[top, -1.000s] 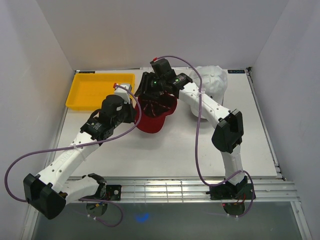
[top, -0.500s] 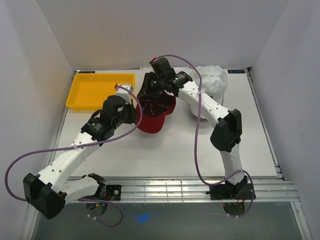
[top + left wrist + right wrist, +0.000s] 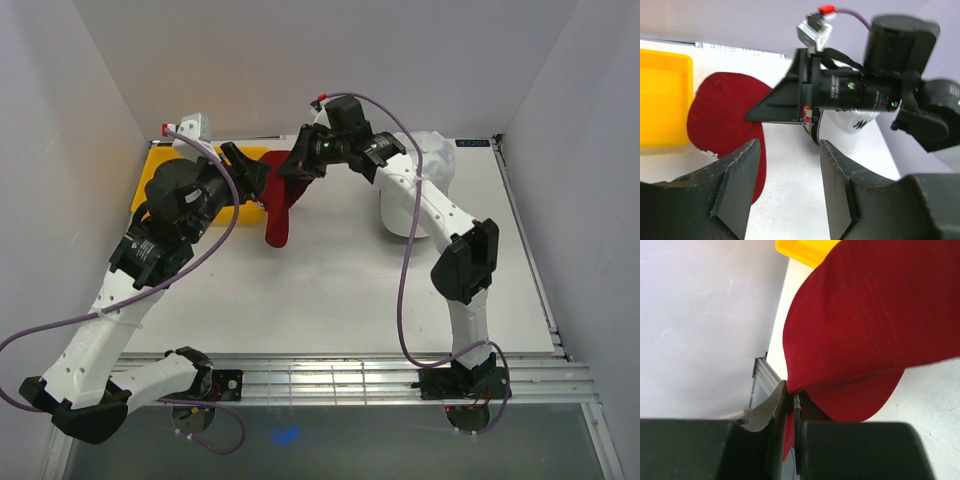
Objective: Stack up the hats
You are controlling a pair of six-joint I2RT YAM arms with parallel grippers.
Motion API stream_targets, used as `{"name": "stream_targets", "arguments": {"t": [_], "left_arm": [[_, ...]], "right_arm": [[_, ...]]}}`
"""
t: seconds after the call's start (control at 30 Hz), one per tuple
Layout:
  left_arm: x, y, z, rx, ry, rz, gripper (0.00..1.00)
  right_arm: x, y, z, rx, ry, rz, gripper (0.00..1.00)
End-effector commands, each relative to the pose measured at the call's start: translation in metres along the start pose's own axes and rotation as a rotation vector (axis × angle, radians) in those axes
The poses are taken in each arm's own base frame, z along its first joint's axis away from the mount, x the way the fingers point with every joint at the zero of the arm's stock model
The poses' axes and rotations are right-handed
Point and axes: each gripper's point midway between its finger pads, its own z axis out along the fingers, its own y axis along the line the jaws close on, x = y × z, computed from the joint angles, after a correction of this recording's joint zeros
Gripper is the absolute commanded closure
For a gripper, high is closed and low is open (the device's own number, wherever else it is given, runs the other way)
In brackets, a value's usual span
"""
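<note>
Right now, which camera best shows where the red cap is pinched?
Right wrist view: the right pincer clamps the red cap close up. Left wrist view shows it dangling farther off; top view shows it small and edge-on.

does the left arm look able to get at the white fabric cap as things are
Probably not directly. The right gripper, shut on the dark red fabric cap, sits with its arm between the open left gripper and the white fabric cap, so the way looks blocked.
</note>
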Motion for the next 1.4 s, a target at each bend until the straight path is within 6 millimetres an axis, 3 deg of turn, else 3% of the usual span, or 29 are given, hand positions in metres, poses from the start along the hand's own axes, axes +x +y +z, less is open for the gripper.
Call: {"name": "stream_targets", "arguments": {"t": [0.0,0.13,0.33,0.37,0.4,0.43,0.47,0.5,0.53,0.57,0.6,0.67,0.7,0.77,0.93,1.1,1.17,1.37], "left_arm": [[-0.023,0.008,-0.011,-0.099,-0.060,-0.150,0.38],[-0.040,0.005,-0.009,-0.118,-0.108,-0.226,0.34],[-0.032,-0.005,0.022,-0.008,-0.012,-0.332,0.33],[-0.035,0.007,0.027,-0.013,-0.015,-0.360,0.33],[-0.034,-0.006,0.028,0.088,0.016,-0.384,0.33],[-0.019,0.001,0.034,0.096,0.051,-0.413,0.33],[-0.017,0.002,0.037,0.118,0.065,-0.464,0.33],[-0.027,0.010,0.041,0.143,0.034,-0.485,0.33],[-0.013,0.006,0.045,0.207,0.099,-0.508,0.33],[-0.012,0.005,0.048,0.236,0.114,-0.555,0.33],[-0.025,0.004,0.052,0.298,0.072,-0.559,0.33],[-0.008,0.004,0.065,0.370,0.152,-0.619,0.33],[-0.023,-0.009,0.066,0.477,0.118,-0.651,0.33],[-0.017,-0.014,0.080,0.559,0.146,-0.680,0.33],[-0.024,-0.027,0.098,0.646,0.162,-0.747,0.32],[-0.016,-0.052,0.115,0.721,0.173,-0.792,0.32],[-0.024,-0.061,0.108,0.789,0.132,-0.827,0.32],[-0.022,-0.074,0.103,0.870,0.101,-0.879,0.32]], "right_arm": [[-0.045,0.081,-0.076,-0.256,-0.174,-0.110,0.92],[-0.064,0.101,-0.119,-0.372,-0.246,-0.111,0.92],[-0.105,0.126,-0.199,-0.532,-0.377,-0.147,0.92],[-0.111,0.126,-0.216,-0.556,-0.397,-0.157,0.92],[-0.112,0.120,-0.218,-0.571,-0.399,-0.136,0.92],[-0.114,0.120,-0.225,-0.598,-0.406,-0.127,0.92],[-0.118,0.127,-0.246,-0.657,-0.428,-0.126,0.92],[-0.119,0.125,-0.253,-0.677,-0.432,-0.118,0.92],[-0.119,0.121,-0.257,-0.691,-0.423,-0.110,0.92],[-0.123,0.122,-0.270,-0.720,-0.440,-0.107,0.92],[-0.124,0.121,-0.276,-0.732,-0.445,-0.106,0.92],[-0.125,0.116,-0.287,-0.751,-0.445,-0.067,0.92],[-0.124,0.119,-0.293,-0.780,-0.458,-0.095,0.92],[-0.123,0.116,-0.298,-0.797,-0.449,-0.082,0.92],[-0.116,0.117,-0.304,-0.816,-0.443,-0.094,0.92],[-0.111,0.104,-0.303,-0.842,-0.442,-0.058,0.92],[-0.108,0.103,-0.307,-0.852,-0.448,-0.058,0.92],[-0.101,0.096,-0.311,-0.868,-0.446,-0.052,0.92]]}}
